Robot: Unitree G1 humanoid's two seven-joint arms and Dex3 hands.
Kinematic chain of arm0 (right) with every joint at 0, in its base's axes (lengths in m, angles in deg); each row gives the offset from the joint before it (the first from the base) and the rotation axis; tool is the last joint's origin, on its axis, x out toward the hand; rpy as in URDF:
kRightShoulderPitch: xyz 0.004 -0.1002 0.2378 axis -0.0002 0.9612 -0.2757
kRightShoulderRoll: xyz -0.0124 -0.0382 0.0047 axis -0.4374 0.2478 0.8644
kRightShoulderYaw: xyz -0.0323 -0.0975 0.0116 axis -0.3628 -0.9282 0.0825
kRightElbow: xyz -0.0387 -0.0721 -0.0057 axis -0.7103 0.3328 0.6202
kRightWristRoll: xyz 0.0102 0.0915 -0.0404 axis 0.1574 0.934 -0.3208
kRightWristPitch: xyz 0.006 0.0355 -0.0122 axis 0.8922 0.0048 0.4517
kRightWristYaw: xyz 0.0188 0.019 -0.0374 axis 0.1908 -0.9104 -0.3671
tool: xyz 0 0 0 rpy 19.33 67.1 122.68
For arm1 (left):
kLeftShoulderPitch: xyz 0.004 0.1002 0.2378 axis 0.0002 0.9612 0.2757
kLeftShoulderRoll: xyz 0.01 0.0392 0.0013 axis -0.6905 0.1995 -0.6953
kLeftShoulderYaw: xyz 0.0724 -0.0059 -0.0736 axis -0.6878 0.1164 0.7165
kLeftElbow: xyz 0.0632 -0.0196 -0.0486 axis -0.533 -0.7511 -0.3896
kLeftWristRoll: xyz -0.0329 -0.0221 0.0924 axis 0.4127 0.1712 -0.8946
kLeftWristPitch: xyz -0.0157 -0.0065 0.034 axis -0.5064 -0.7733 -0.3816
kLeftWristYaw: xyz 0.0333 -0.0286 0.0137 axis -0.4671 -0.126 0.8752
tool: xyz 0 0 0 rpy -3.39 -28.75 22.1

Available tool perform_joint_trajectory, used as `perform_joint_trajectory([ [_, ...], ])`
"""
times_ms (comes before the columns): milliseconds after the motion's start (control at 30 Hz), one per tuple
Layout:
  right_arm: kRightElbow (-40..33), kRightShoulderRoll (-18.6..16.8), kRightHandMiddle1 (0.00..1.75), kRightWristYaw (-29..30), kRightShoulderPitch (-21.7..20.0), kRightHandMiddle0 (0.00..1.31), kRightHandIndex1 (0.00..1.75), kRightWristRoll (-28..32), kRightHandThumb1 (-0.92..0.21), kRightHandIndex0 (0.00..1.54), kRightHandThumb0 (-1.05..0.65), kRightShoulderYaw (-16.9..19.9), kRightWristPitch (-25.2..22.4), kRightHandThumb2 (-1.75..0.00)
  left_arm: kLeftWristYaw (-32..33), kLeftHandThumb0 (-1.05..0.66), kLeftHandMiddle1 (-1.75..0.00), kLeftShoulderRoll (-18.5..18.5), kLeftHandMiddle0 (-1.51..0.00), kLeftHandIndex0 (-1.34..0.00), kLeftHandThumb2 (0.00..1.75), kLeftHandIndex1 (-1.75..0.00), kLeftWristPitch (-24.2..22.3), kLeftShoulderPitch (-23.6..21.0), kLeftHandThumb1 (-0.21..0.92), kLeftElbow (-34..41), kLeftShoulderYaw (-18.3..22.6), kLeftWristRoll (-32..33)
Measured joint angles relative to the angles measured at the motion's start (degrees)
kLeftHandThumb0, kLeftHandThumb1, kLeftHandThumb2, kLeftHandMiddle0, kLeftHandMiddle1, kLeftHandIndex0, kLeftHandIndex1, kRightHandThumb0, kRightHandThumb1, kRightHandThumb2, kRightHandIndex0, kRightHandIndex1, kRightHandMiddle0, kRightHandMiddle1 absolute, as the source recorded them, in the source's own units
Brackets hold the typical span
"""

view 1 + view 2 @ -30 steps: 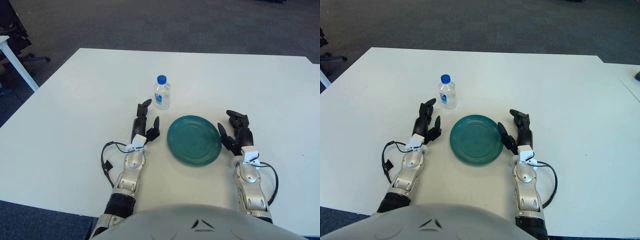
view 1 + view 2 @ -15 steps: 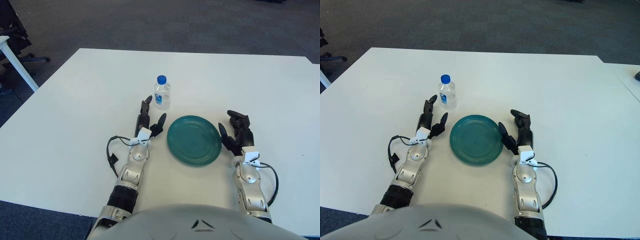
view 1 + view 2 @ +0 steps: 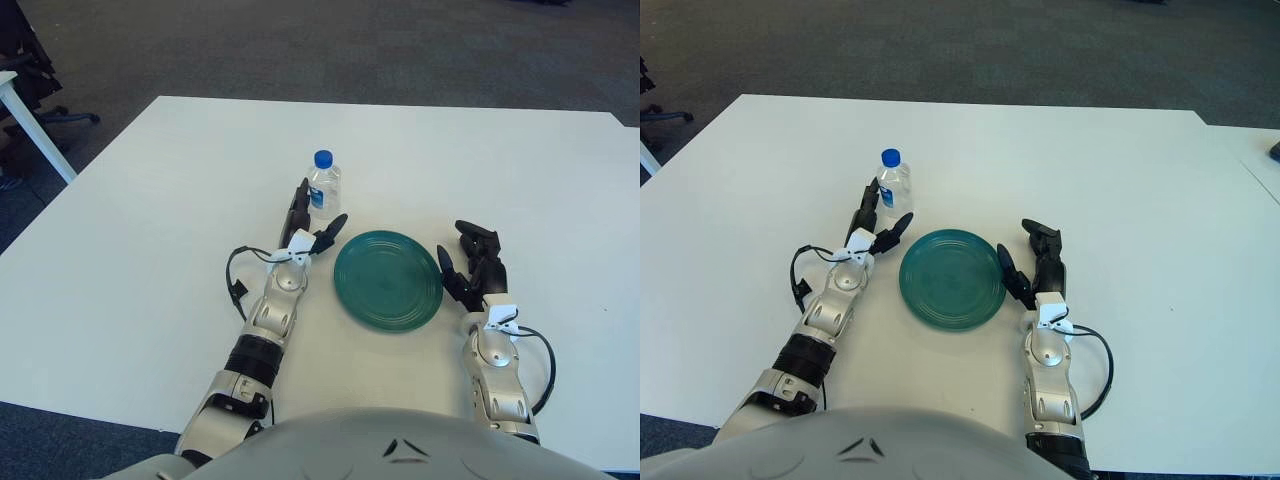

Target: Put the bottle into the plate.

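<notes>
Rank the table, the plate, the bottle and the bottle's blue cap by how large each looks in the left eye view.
1. Table, by far the largest.
2. Plate.
3. Bottle, smaller than the plate, though it stands farther from the camera.
4. Blue cap, the smallest.

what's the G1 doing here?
Going for the bottle, which stands upright on the white table, just behind and left of the green plate. The left hand is stretched out right at the bottle with fingers open, not gripping yet. The right hand sits idle to the right of the plate.
</notes>
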Motion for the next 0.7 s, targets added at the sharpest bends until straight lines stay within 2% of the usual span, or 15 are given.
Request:
perform_joint_trajectory([
  [233, 0.0, 0.3, 1.07, -0.3, 0.0, 0.0, 0.51, 0.0, -0.83, 0.32, -0.58, 0.0, 0.0, -0.49, 0.3, -1.05, 0.0, 0.0, 0.0, 0.0, 0.22, 0.0, -2.0, -1.9, 0.92, -1.5, -0.9, -1.9],
  [700, 1.0, 0.3, 1.08, -1.0, 0.0, 0.03, 0.51, 1.6, -0.8, 0.34, -0.57, 0.6, 1.8, -0.51, 2.4, -1.05, 0.0, 1.1, 0.0, 0.0, 0.24, 0.0, -2.4, -6.7, 0.92, -7.9, -0.1, -2.3],
])
